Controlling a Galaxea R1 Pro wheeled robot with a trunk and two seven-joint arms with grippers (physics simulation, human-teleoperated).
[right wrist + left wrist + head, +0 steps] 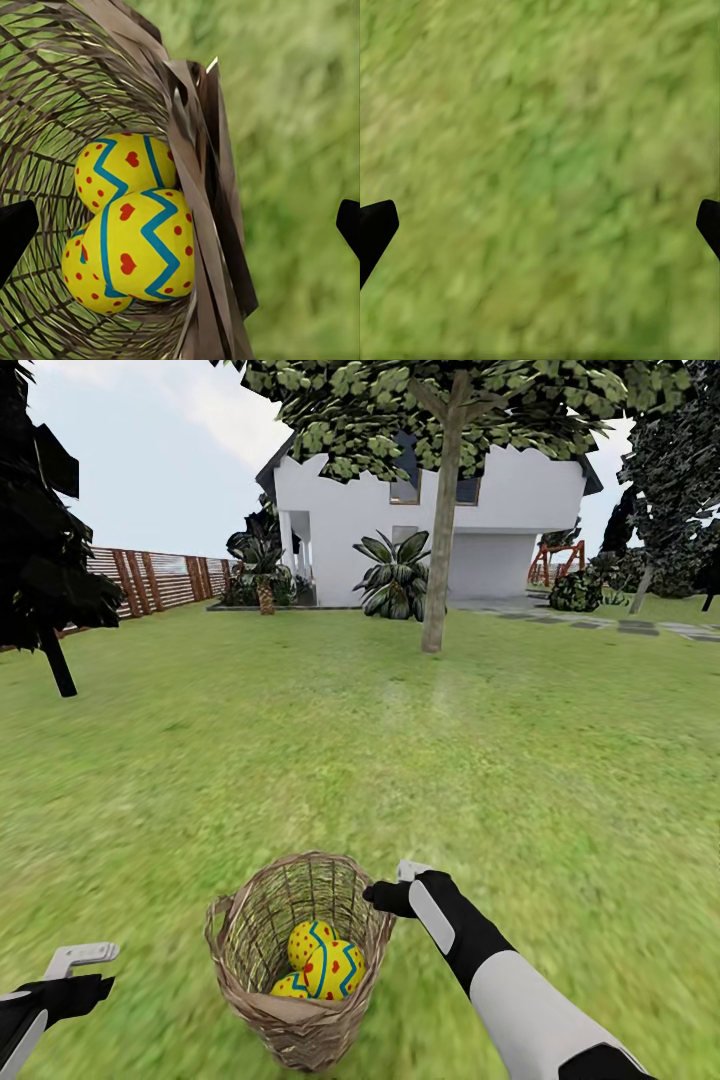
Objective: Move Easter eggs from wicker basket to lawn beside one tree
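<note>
Lawn (300,740): carries everything.
Tree (440,560): far ahead, well apart.
Wicker basket (300,960): upright on grass, rim between right gripper (180,225) fingers.
Easter eggs (142,244): three, inside basket.
Right fingers (15,229): wide, straddling the rim.
Left gripper (540,225): fingers wide, over bare grass.

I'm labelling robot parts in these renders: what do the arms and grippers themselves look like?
The right arm has a smooth white forearm shell, a black wrist section with a pale grey-white side panel, and a black gripper. The left gripper has black housing with pale grey, angular fingers. In both wrist views the fingertips are plain black wedges. No cables or markings visible.
</note>
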